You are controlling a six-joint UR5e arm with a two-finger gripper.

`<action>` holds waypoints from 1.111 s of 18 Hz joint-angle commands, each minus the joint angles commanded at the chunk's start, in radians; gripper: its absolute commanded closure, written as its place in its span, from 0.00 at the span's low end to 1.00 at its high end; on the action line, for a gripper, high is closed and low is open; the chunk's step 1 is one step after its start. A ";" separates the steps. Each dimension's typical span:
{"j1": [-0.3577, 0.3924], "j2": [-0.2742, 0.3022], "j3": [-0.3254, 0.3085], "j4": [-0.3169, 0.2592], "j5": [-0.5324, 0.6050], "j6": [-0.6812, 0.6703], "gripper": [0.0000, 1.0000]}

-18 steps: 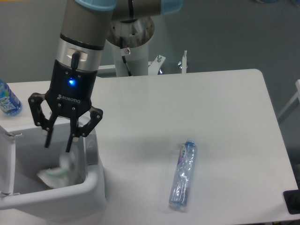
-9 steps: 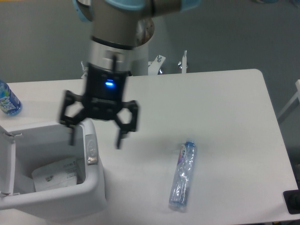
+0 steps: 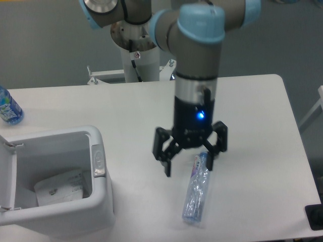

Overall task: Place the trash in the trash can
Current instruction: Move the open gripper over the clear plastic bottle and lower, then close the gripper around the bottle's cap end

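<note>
Tool [image 3: 187, 160] spread wide, empty, poised above the bottle's [image 3: 197, 193] upper end. Bottle lies on the tabletop [image 3: 252, 116], at three o'clock from the bin [image 3: 98, 201] (carton [image 3: 59, 187] inside). Thin, light, slippery, probably crushable: pinch mid-body, gently.

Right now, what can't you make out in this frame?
- Clear bottle: the tool covers part of its upper end; tool height above it unreadable.
- Carton in the trash can: print too small.
- Labelled bottle: cut by left edge.
- Bin lid: cut by left edge.
</note>
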 joint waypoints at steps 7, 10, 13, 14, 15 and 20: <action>-0.003 -0.089 -0.090 0.014 0.057 0.181 0.00; -0.003 -0.124 -0.095 0.021 0.060 0.198 0.00; -0.005 -0.172 -0.089 0.025 0.083 0.236 0.00; -0.006 -0.180 -0.087 0.025 0.096 0.258 0.00; -0.006 -0.186 -0.084 0.026 0.097 0.278 0.00; -0.008 -0.223 -0.055 0.044 0.098 0.335 0.00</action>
